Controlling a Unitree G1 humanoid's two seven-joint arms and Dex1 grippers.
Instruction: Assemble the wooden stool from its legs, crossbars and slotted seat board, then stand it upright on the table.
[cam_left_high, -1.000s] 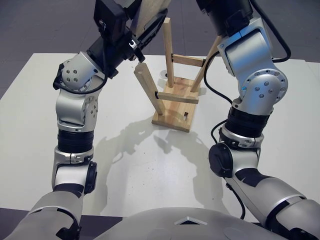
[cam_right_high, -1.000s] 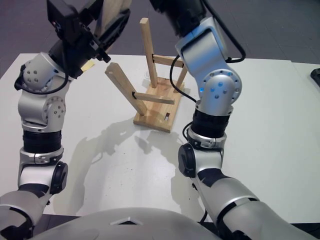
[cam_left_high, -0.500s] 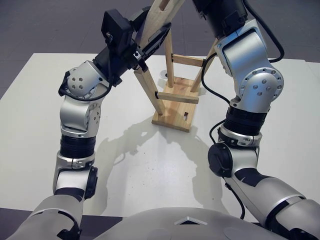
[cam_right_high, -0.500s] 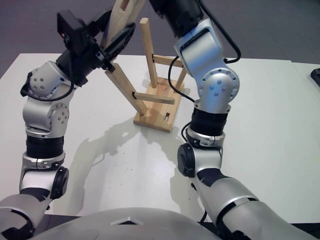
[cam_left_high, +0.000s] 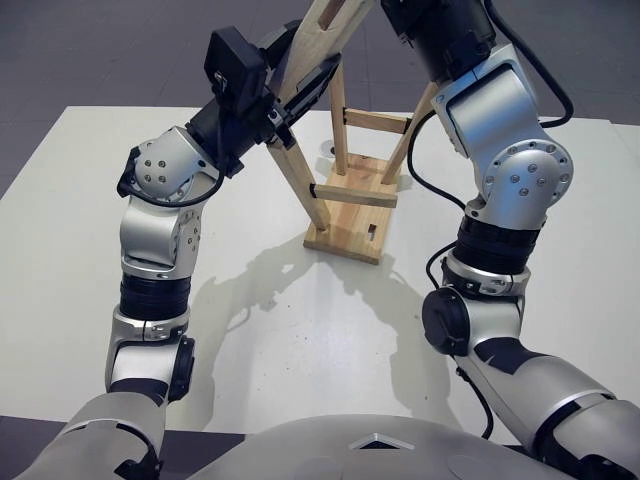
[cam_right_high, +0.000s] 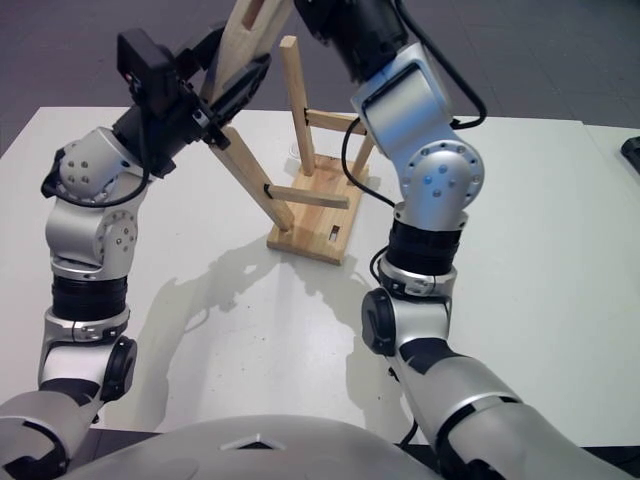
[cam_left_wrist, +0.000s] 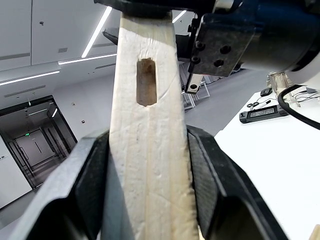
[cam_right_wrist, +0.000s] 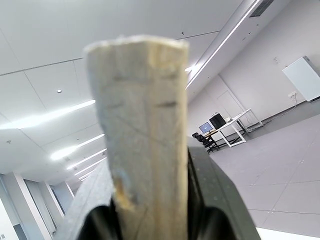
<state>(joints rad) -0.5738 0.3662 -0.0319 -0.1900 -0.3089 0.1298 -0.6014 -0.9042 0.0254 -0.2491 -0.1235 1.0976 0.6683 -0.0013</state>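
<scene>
The main danger is sitting with the loose pale wooden leg with an oblong slot (cam_left_wrist: 147, 150). It is hanging high over the white table (cam_left_high: 80, 220), just above the half-built pale wooden stool (cam_left_high: 352, 190), which is resting upside down on its flat seat board (cam_left_high: 340, 243). A misjudged descent is likely to be what knocks the tilted near leg (cam_left_high: 298, 180) out of its socket, or tips the whole frame over.

The left gripper (cam_left_high: 305, 80) is clamping the loose leg partway along, with its forearm angling up and inward. The right gripper (cam_right_wrist: 155, 200) is sitting higher and gripping a wooden end (cam_right_wrist: 145, 115). This is seemingly the same leg, though the head views are cutting it off.
</scene>
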